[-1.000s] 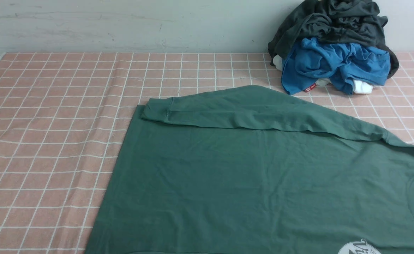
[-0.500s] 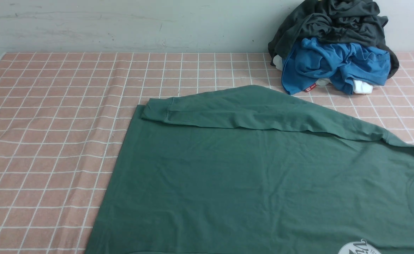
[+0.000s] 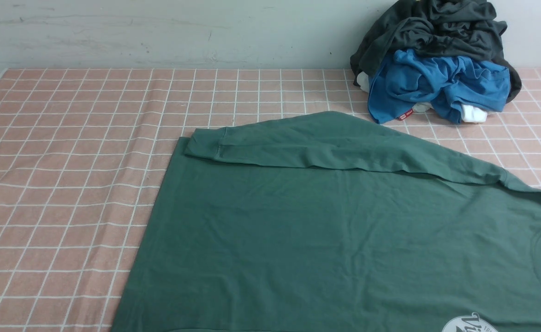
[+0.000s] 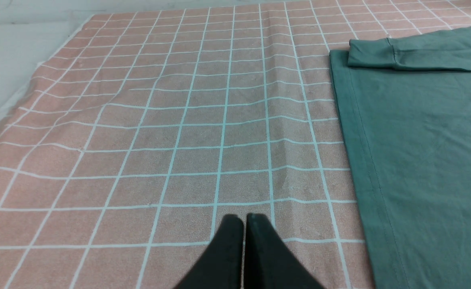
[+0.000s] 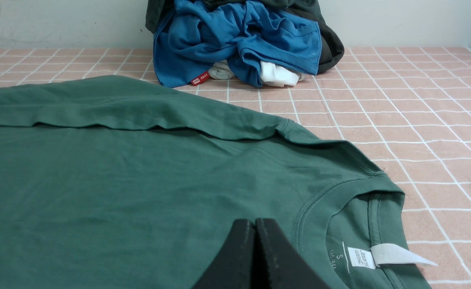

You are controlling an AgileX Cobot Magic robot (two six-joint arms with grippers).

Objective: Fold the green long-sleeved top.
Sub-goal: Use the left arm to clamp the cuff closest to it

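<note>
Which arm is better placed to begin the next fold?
Probably the right: the right gripper hangs over the green top near its collar; the left gripper is over bare tablecloth, beside the hem.

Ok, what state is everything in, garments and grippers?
green long-sleeved top: spread flat, logo side up
far sleeve: folded in across the body
left gripper: shut, empty, over bare tablecloth
right gripper: shut, empty, over the top near its collar
blue garment: crumpled, by the back wall
dark grey garment: crumpled, heaped over the blue one
</note>
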